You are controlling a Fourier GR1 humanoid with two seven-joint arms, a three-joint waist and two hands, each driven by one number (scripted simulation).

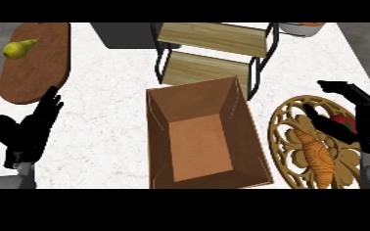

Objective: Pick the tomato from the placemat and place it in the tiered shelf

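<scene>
The red tomato (346, 122) lies on the round gold openwork placemat (289, 127) at the right edge. My right hand (322, 120) reaches over the placemat with its thumb lying against the tomato's near side. Its fingers (350, 91) stretch out above the tomato's far side, apart from it, so the hand is open around it. The two-level wooden tiered shelf (217, 49) with a black frame stands at the back centre. At the lower left my left hand (33, 127) rests open with its fingers up.
A croissant (318, 157) lies on the placemat in front of the tomato. A large open brown box (202, 137) sits mid-counter between the hands. A wooden board (39, 73) with a pear (18, 48) is back left. A dark pot (127, 34) and a bowl (303, 27) stand along the back.
</scene>
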